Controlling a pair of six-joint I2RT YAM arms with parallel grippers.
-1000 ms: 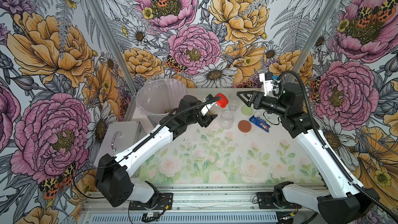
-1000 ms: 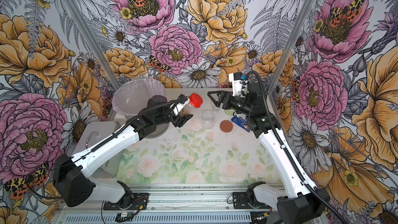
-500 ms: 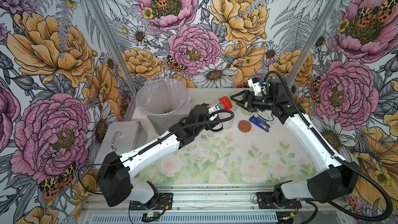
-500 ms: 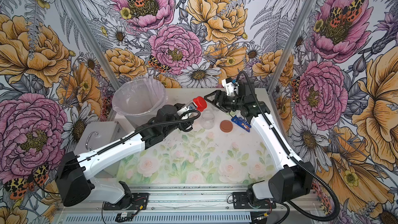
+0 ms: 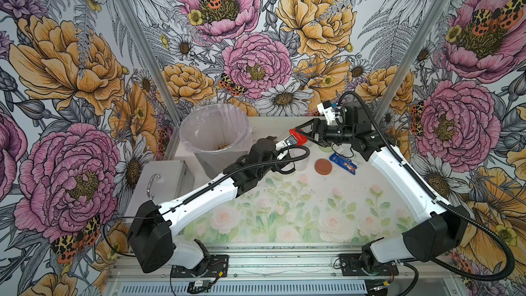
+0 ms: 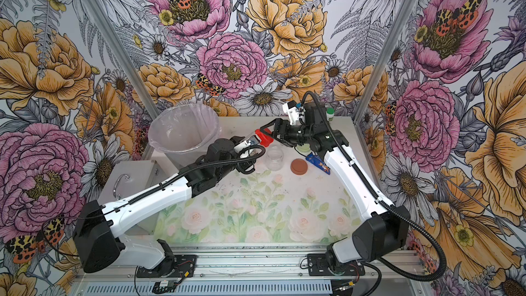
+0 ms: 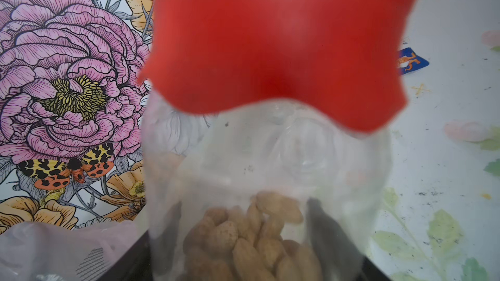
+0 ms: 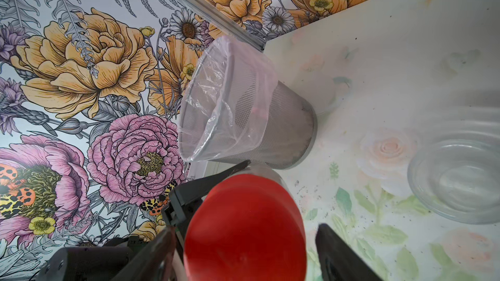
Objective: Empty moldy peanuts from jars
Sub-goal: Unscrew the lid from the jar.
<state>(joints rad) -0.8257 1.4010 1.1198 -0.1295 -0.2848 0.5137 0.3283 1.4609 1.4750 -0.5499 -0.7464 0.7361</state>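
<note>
Half hidden, left claw (image 5: 280, 145) clamps the jar (image 7: 243, 158); right claw (image 5: 299, 136) gapes around its red lid (image 8: 244, 225)

Clear jar (image 7: 265, 163) blurred, red lid (image 7: 276, 44) on. Taking the lid as twelve o'clock, peanuts (image 7: 251, 239) heaped at six; blue packet (image 7: 412, 60) on table (image 7: 446, 104) near two.

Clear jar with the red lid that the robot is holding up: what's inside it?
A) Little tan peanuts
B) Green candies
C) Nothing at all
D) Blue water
A: the left wrist view shows pale tan peanuts piled up inside the clear jar, at the end away from its red lid.
</note>
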